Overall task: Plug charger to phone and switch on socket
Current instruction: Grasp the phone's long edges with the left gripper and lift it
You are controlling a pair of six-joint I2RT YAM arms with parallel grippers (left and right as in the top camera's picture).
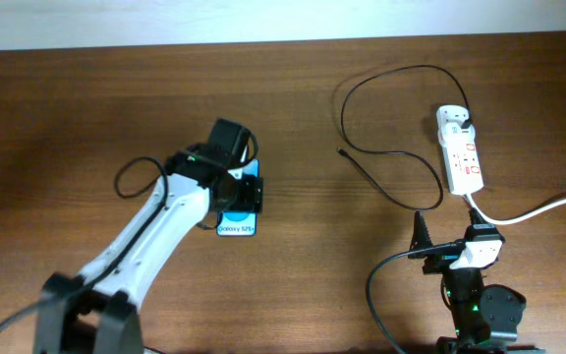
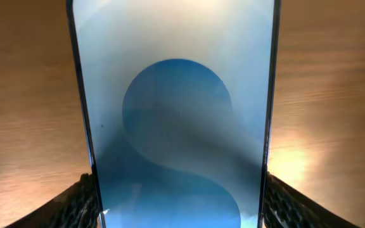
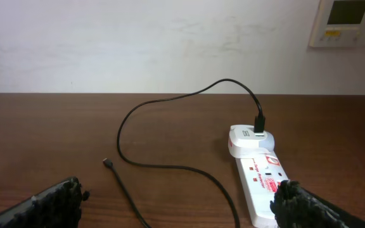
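Nearest, the right gripper [image 3: 179, 206] hangs spread wide and empty, facing the charger cable [image 3: 170, 168], I'd guess ready to fetch it. Further on, the left gripper [image 1: 226, 172] pinches the Galaxy phone [image 2: 179, 95] by its long edges, carrying it above the table [image 1: 67, 98]. Beyond, the connector tip [image 3: 106, 162] lies loose, well apart from the phone, while the plug [image 3: 258, 121] already sits in the power strip [image 3: 262, 180].

Left gripper [image 2: 179, 196] seemingly clasping phone [image 2: 179, 95], right gripper [image 3: 179, 190] spread

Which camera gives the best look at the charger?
The right wrist view: the charger runs unobstructed from the socket to its loose tip. Overhead shows it whole but smaller; left wrist shows none of it.
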